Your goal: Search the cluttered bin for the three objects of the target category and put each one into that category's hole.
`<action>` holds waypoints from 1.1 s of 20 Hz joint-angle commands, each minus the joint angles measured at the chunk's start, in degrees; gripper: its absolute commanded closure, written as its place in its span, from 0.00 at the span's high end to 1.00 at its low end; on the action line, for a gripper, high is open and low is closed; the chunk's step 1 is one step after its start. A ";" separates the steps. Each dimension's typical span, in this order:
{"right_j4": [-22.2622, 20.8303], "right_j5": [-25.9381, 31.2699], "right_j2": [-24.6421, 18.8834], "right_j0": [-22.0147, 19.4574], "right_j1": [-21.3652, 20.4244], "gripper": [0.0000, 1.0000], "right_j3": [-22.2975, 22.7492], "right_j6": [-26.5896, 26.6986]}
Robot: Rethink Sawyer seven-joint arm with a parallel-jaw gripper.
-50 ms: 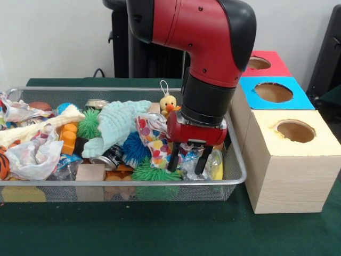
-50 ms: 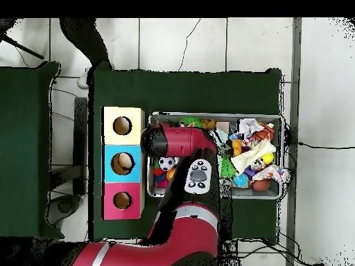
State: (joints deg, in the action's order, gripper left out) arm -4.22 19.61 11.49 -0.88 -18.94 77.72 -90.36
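A: Starting at the left of the front view: wire bin (image 1: 237, 178) on the green desk (image 1: 160, 229), packed full. Crumpled patterned wrappers (image 1: 32, 154), an orange block (image 1: 68, 137), a green spiky ball (image 1: 88, 124), a pale mint cloth (image 1: 120, 124), a drinks can (image 1: 109, 158), a wooden block (image 1: 90, 172), a blue spiky ball (image 1: 135, 148).

B: And further right?

A: Small yellow duck (image 1: 169, 104) at the back, polka-dot wrapper (image 1: 153, 140), then the end effector (image 1: 187, 160) lowered into the bin's right end. Fingers spread apart, tips down among clear plastic wrapping (image 1: 193, 166); nothing visibly clamped between them. Whether touching the plastic, hard to say.

B: Boxes?

A: Beside the bin, three in a row: yellow box (image 1: 287, 160) nearest, blue box (image 1: 272, 93) behind, red box (image 1: 266, 64) last, each with a round hole on top.

B: Progress, then?

A: Target category not stated, so not clear which items count. From overhead, something pale sitting inside the blue box's hole (image 2: 123, 163); the yellow and red holes look dark and empty. Possibly one delivered, judging by that alone. Bin heaped, hunt probably far from finished.
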 commanded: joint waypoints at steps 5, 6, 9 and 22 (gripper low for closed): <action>1.64 0.63 -3.83 0.44 -0.86 1.00 6.13 -10.95; 1.77 0.78 -3.77 0.54 -0.83 1.00 6.08 -11.09; 2.16 0.74 -3.45 1.17 -0.40 1.00 5.71 -11.79; 3.26 -0.19 -2.99 1.85 1.15 1.00 4.70 -12.22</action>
State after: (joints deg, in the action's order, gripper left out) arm -2.99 19.61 11.49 1.10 -19.90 79.02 -90.36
